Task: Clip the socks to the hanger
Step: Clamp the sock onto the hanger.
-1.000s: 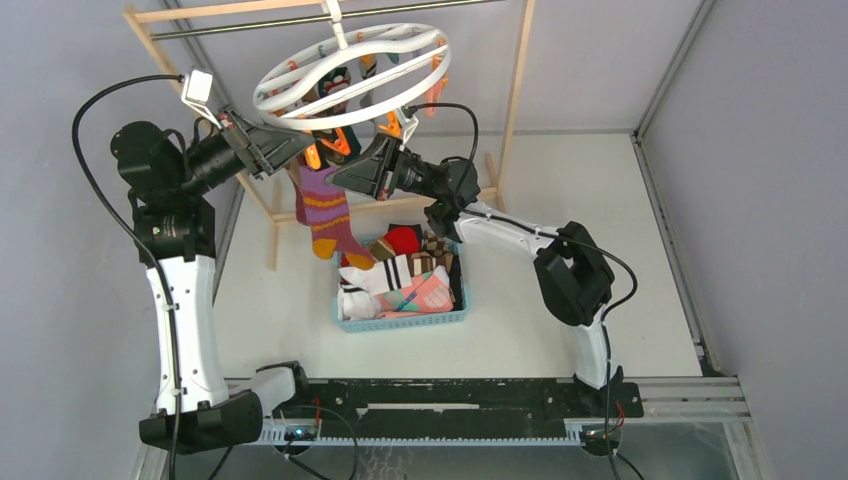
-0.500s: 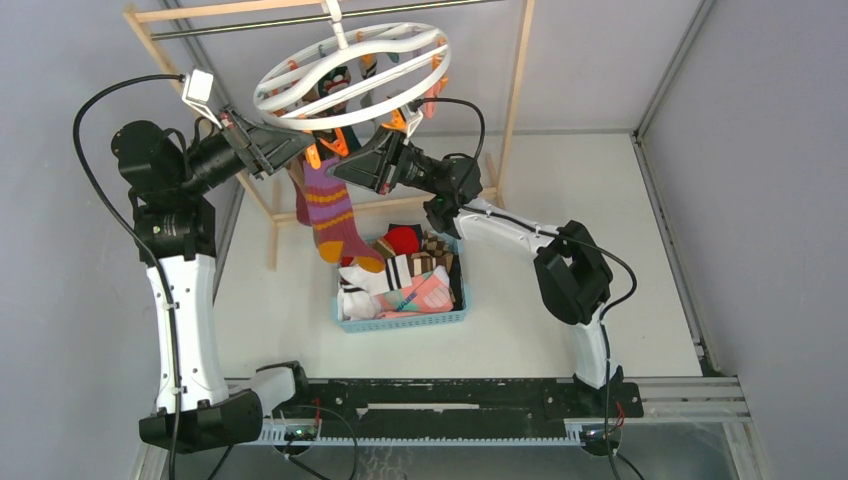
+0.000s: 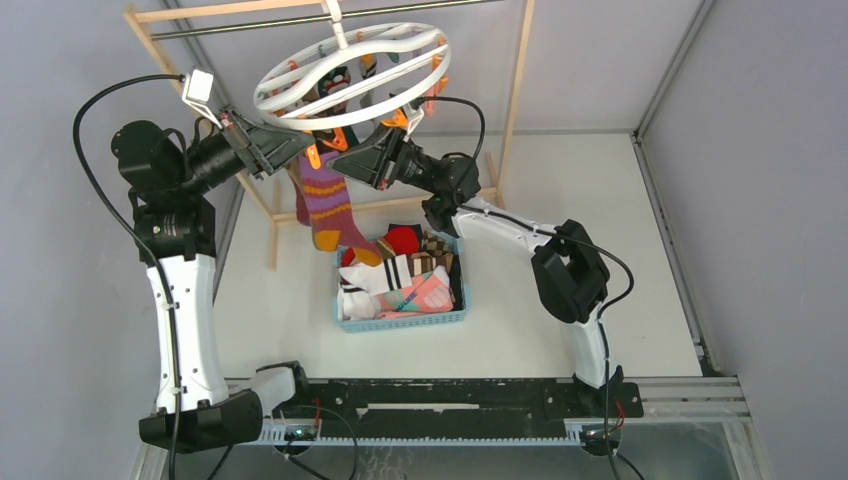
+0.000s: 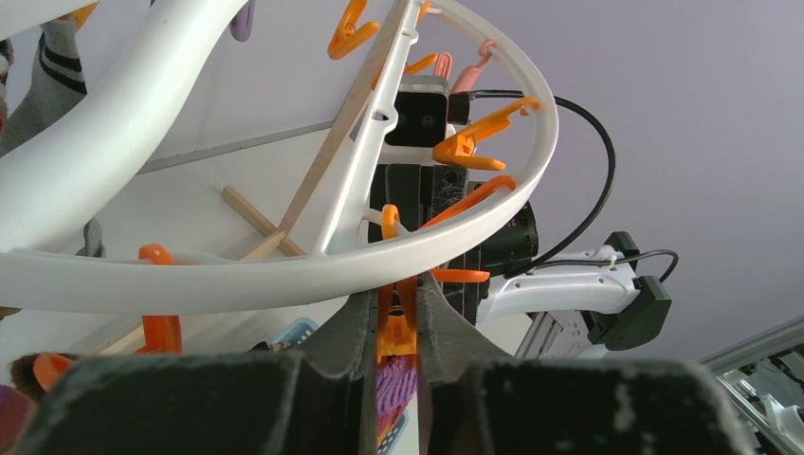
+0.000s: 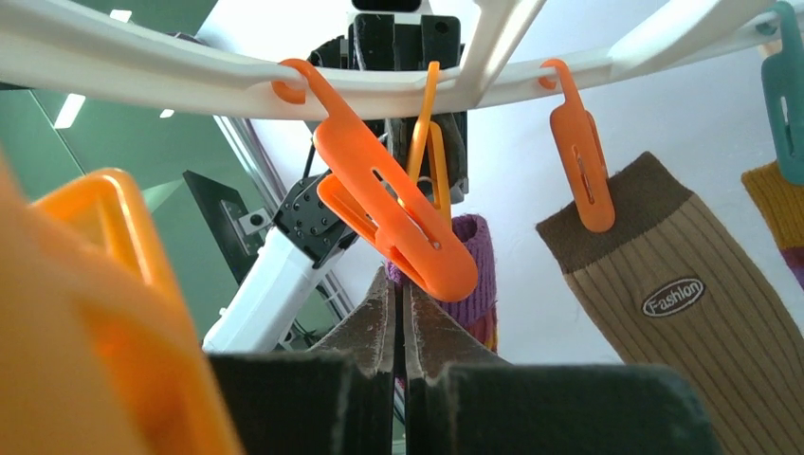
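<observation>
Top external shows me the blue basket (image 3: 400, 323) of socks (image 3: 395, 280) nearest, then a purple-orange striped sock (image 3: 325, 200) hanging below the hanger (image 4: 237, 284). My left gripper (image 3: 303, 150) pinches an orange clip (image 4: 398, 322) under the white rim. My right gripper (image 5: 400, 294), just beside it, has its jaws pressed together. Farthest back stands the wooden rack (image 3: 520, 80).

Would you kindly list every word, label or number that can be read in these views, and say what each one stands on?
"Fashion": on a dark oval patch on the brown ribbed sock that hangs from an orange clip, in the right wrist view.
No other text can be read in any view.
</observation>
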Action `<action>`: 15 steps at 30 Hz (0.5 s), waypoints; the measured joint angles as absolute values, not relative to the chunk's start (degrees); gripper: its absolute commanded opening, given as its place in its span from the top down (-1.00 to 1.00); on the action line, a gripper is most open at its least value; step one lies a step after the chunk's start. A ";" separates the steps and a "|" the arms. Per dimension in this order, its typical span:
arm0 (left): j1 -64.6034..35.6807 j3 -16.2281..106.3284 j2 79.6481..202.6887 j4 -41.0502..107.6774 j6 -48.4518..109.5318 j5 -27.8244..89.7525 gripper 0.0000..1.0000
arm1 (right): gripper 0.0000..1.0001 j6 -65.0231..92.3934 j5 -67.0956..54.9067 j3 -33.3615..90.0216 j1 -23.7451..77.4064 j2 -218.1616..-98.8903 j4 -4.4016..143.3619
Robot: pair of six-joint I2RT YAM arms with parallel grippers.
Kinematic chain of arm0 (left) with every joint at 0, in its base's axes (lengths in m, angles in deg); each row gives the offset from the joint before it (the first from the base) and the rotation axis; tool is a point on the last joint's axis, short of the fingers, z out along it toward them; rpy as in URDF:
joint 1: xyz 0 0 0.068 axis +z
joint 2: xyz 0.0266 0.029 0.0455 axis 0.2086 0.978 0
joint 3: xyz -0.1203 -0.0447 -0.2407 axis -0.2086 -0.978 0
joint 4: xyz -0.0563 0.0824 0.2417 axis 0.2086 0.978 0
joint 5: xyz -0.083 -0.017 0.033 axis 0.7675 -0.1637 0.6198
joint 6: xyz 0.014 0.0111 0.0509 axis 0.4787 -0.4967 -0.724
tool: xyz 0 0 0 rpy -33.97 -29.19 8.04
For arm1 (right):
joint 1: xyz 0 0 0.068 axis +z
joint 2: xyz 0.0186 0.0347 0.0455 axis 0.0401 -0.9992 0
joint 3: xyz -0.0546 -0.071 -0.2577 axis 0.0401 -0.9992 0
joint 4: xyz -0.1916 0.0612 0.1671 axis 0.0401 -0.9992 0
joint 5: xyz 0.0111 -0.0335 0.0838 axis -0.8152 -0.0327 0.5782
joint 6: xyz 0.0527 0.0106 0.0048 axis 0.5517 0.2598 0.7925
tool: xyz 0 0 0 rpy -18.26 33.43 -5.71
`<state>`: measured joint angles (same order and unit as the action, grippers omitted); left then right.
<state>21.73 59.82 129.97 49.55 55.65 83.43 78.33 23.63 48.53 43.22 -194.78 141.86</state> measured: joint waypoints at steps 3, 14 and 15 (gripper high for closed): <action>21.73 59.82 129.97 49.55 55.65 83.48 0.82 | 1.00 78.27 22.73 49.55 43.59 -195.29 141.84; 21.75 59.82 129.97 49.26 55.60 83.43 0.09 | 1.00 77.33 19.59 49.73 44.31 -195.42 141.67; 21.75 59.82 129.97 49.31 55.58 83.41 -0.06 | 1.00 77.24 19.48 49.73 44.36 -195.42 141.51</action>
